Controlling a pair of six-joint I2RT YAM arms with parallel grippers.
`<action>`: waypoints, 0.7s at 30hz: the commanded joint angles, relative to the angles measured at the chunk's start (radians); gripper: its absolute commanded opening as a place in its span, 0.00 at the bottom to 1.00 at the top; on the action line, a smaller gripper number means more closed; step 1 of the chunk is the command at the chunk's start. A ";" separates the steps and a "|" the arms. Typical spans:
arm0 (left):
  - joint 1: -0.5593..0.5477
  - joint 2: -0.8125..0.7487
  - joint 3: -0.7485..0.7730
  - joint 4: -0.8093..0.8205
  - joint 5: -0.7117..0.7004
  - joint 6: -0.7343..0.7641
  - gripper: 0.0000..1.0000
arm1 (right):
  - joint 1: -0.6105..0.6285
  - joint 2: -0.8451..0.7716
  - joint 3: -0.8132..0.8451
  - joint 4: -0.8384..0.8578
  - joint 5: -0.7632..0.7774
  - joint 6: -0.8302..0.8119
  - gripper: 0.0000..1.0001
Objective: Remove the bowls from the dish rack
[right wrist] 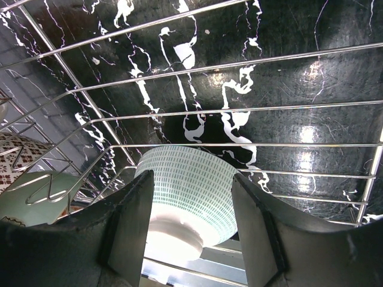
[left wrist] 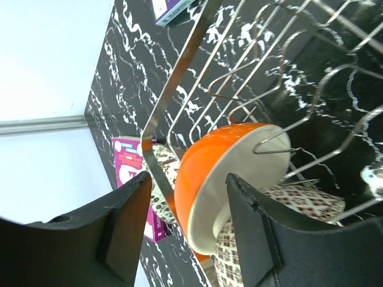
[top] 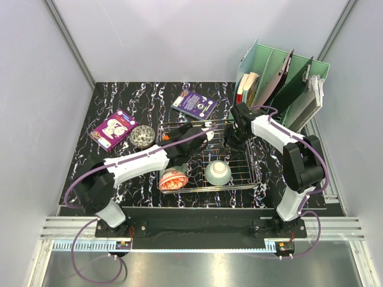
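Note:
The chrome wire dish rack (top: 251, 173) stands mid-table. A red-pink floral bowl (top: 173, 179) and a celadon green bowl (top: 218, 173) sit at its near side. My left gripper (top: 200, 134) is at the rack's far left corner; in the left wrist view it is open (left wrist: 188, 179) and straddles the rim of an orange bowl (left wrist: 221, 173) that stands on edge in the wires (left wrist: 179, 78). My right gripper (top: 234, 139) is open (right wrist: 191, 176), with a white bowl with green dashes (right wrist: 188, 191) beyond its fingers, foot toward the camera. A grey patterned bowl (top: 142, 136) sits on the table left of the rack.
A mint-green file organizer (top: 281, 84) with folders stands at the back right, close to the right arm. A purple book (top: 194, 103) lies behind the rack and a purple box (top: 114, 129) lies at the left. A brown-checked bowl (left wrist: 281, 209) leans beside the orange bowl.

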 commanded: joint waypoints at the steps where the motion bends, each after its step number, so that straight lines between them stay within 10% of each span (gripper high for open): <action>1: 0.040 -0.015 0.004 0.028 -0.034 -0.025 0.59 | -0.004 0.012 0.032 0.003 -0.012 -0.023 0.63; 14: 0.111 0.011 0.048 -0.041 0.046 -0.081 0.51 | -0.007 0.041 0.048 -0.005 -0.020 -0.037 0.63; 21: 0.118 0.022 0.045 -0.084 0.063 -0.117 0.31 | -0.009 0.053 0.053 -0.006 -0.021 -0.039 0.62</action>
